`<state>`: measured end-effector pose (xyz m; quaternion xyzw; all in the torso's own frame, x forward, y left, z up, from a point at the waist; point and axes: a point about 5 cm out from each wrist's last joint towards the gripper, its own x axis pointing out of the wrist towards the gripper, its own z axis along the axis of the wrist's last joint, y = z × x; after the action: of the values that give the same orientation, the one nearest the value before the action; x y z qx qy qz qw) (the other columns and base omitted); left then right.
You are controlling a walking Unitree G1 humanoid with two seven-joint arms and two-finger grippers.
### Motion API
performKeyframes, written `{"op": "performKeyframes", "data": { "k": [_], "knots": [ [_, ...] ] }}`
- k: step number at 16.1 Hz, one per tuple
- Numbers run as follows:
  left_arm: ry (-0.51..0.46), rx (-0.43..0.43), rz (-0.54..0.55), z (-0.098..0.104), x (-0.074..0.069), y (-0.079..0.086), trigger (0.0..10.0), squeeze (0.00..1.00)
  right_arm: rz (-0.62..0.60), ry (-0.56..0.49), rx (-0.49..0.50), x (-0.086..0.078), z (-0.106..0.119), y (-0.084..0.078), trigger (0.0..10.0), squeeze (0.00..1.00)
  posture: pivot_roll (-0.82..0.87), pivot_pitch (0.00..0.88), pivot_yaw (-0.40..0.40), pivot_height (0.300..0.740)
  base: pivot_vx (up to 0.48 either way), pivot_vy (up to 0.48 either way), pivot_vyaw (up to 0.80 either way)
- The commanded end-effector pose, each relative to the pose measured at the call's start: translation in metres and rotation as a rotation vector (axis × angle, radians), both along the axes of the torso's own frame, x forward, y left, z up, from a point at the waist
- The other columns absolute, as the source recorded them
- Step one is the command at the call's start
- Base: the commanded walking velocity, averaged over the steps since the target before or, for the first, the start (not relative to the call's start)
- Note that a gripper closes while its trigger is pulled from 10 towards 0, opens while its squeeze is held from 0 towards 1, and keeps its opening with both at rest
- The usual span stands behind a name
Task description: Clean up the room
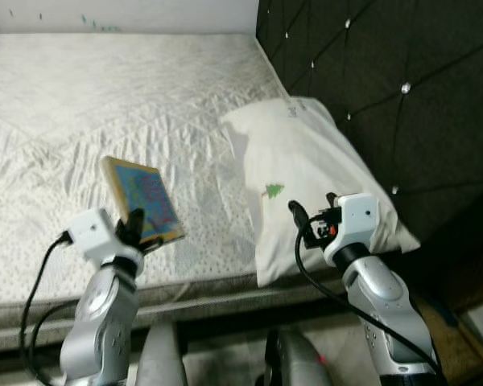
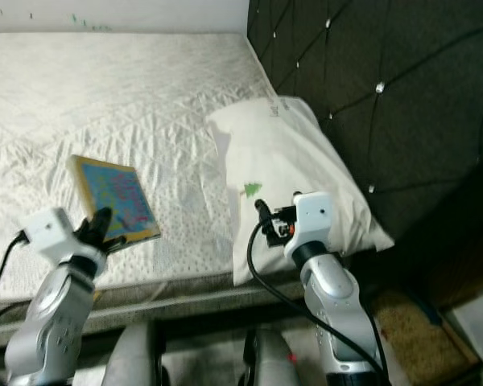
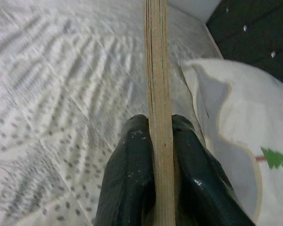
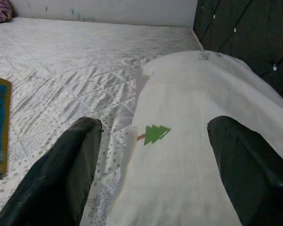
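- Nearest you, the left gripper (image 1: 135,225) sits at the near edge of the bed (image 1: 105,104), pinched onto the near edge of a thin book (image 1: 142,199) with a blue, colourful cover and a yellow border.
- In the left wrist view you see the book (image 3: 156,94) edge-on, clamped between the two black fingers (image 3: 127,174), which press against both of its faces.
- The book tilts up from the quilted cover, its far end raised; you probably have it clear of the bedding, though the head views do not settle whether a corner touches.
- Your right gripper (image 1: 306,219) hangs at the near end of the white pillow (image 1: 306,161), beside the small green tree printed on it.
- In the right wrist view its fingers (image 4: 61,169) stand wide apart with nothing between them, and the pillow (image 4: 193,141) with the green tree print (image 4: 153,134) lies just ahead of them.
- The pillow lies along the bed's right edge, next to the dark tufted headboard (image 1: 386,72), its near corner hanging over the bed's near edge.
- The book and the pillow are near each other but apart, with a strip of dotted quilt between them.
- Farther back, the pale quilted cover runs to the far edge of the bed, where it meets a light wall (image 1: 129,12).
- At the far left corner you can make out a small dark purplish thing (image 4: 0,9), too small to identify.
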<state>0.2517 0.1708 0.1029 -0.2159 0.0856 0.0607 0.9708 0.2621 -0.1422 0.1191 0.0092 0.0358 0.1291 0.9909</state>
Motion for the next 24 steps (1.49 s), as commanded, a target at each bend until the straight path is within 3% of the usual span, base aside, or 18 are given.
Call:
{"op": "performKeyframes", "data": {
  "k": [1, 2, 9, 12, 14, 15, 17, 19, 22, 24],
  "knots": [
    [-0.004, -0.02, -0.003, 0.002, 0.003, -0.003, 10.0, 0.0, -0.012, 0.009, -0.006, -0.002, 0.0, -0.003, 10.0, 0.0, -0.05, 0.08, -0.065, 0.591, 0.0, 0.0, 0.0],
    [-0.049, -0.008, 0.029, 0.009, 0.007, 0.0, 10.0, 0.0, -0.014, 0.006, -0.006, -0.003, 0.0, -0.003, 10.0, 0.0, -0.05, 0.081, -0.063, 0.581, 0.0, 0.0, 0.0],
    [-0.03, -0.05, 0.042, 0.007, 0.009, 0.001, 10.0, 0.0, -0.015, 0.013, -0.017, -0.002, 0.0, -0.005, 10.0, 0.0, -0.04, 0.082, -0.074, 0.581, 0.0, 0.0, 0.0],
    [-0.031, -0.064, 0.044, 0.008, 0.02, 0.004, 10.0, 0.0, -0.002, 0.026, -0.012, -0.01, 0.003, -0.008, 10.0, 0.0, -0.05, 0.104, -0.083, 0.581, 0.0, 0.0, 0.0],
    [-0.056, -0.076, 0.053, 0.013, 0.029, 0.008, 10.0, 0.0, 0.007, -0.075, -0.226, -0.018, 0.009, -0.018, 10.0, 0.0, -0.07, 0.121, -0.083, 0.581, 0.0, 0.0, 0.0],
    [-0.067, -0.078, 0.052, 0.015, 0.032, 0.009, 10.0, 0.0, -0.023, -0.093, -0.258, -0.016, 0.007, -0.022, 10.0, 0.0, -0.07, 0.123, -0.082, 0.581, 0.0, 0.0, 0.0],
    [-0.082, -0.078, 0.055, 0.016, 0.037, 0.01, 10.0, 0.0, 0.015, -0.018, -0.249, -0.016, -0.007, -0.015, 10.0, 0.0, -0.06, 0.123, -0.085, 0.581, 0.0, 0.0, 0.0],
    [-0.112, -0.1, 0.047, 0.018, 0.037, 0.009, 10.0, 0.0, 0.086, 0.054, -0.253, -0.028, -0.022, -0.011, 10.0, 0.0, -0.07, 0.117, -0.092, 0.581, 0.0, 0.0, 0.0],
    [-0.126, -0.162, 0.013, 0.017, 0.04, 0.003, 10.0, 0.0, 0.124, 0.092, -0.225, -0.041, -0.025, -0.012, 10.0, 0.0, -0.09, 0.148, -0.103, 0.581, 0.0, 0.0, 0.0],
    [-0.123, -0.224, -0.013, 0.015, 0.051, -0.002, 10.0, 0.0, 0.118, 0.084, -0.216, -0.049, -0.018, -0.015, 10.0, 0.0, -0.11, 0.185, -0.109, 0.581, 0.0, 0.0, 0.0]
  ]
}}
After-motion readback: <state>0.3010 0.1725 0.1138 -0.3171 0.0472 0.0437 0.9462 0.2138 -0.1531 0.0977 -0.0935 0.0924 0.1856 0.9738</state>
